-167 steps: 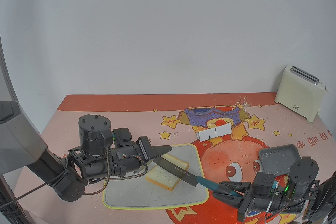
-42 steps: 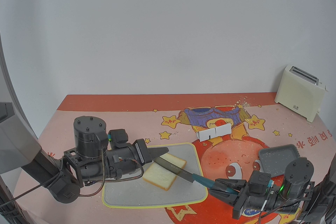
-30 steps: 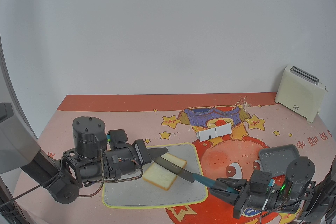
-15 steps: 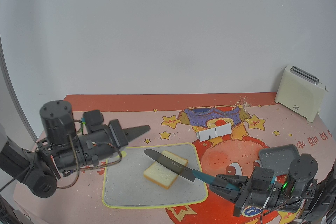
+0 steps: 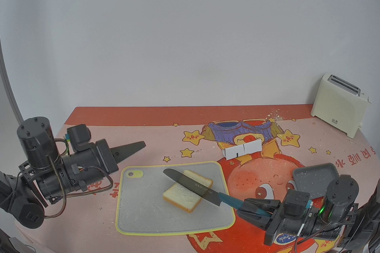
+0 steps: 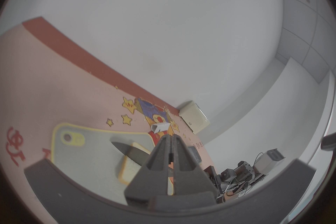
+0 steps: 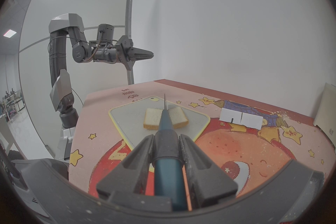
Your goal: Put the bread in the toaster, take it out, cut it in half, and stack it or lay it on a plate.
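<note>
Head view: the right pincer (image 5: 243, 208) is clamped on the teal handle of the knife (image 5: 198, 188), low over the near right of the counter (image 5: 158, 133). The dark blade runs diagonally across the bread (image 5: 180, 197), a single white slice lying flat near the middle of the cutting board (image 5: 146, 206) (whether the blade has gone through the slice cannot be told). In the right wrist view the blade stands edge-on over the slice's middle. The left pincer (image 5: 136, 147) hangs above the counter's left side, off the board's far left corner, its fingers pressed together on nothing and pointing toward the right. The grey plate (image 5: 312, 178) sits right of the board, just beside the right arm. A white holder (image 5: 242, 149) stands beyond the board, and the toaster (image 5: 340, 103) is at the far right corner, well apart from the bread.
</note>
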Controlling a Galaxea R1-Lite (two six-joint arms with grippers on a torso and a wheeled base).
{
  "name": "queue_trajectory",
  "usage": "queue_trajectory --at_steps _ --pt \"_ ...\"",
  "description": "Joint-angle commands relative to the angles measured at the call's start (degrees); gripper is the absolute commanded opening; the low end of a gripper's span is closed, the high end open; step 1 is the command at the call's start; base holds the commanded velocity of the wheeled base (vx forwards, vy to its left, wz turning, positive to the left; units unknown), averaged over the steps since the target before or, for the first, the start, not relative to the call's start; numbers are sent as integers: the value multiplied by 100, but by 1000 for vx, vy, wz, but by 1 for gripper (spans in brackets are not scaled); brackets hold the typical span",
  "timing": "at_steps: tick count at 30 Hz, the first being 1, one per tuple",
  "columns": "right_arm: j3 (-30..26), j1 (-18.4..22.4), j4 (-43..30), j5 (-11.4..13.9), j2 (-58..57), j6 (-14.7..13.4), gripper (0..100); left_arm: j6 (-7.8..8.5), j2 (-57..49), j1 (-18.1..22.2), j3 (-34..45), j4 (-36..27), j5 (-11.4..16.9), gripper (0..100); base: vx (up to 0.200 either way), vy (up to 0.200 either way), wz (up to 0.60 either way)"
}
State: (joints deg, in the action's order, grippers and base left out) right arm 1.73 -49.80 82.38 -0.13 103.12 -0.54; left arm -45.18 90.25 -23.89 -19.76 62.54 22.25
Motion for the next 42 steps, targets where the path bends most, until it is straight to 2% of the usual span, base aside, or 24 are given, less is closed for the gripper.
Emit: queue_trajectory --at_steps 1,3,5,12,21,28,42 --pt "-15 5 -3 -4 94 1 0 -466 714 -414 -230 30 8 0 0 0 0" --pt "-15 5 -3 -4 94 1 0 -641 1135 -476 -397 39 8 0 0 0 0" --pt "-15 -4 -3 -4 85 1 0 -685 1487 -476 -529 48 -1 0 0 0 0" --pt "-32 5 -3 5 85 1 0 -703 2023 -485 -819 57 8 0 0 0 0" --pt "-32 5 -3 5 85 1 0 -712 2058 -529 -889 57 16 0 0 0 0" --pt "-32 5 -3 -4 85 1 0 -861 2076 -529 -968 57 25 0 0 0 0" --pt "-32 5 -3 -4 235 -8 0 -817 2278 -529 -933 57 16 0 0 0 0"
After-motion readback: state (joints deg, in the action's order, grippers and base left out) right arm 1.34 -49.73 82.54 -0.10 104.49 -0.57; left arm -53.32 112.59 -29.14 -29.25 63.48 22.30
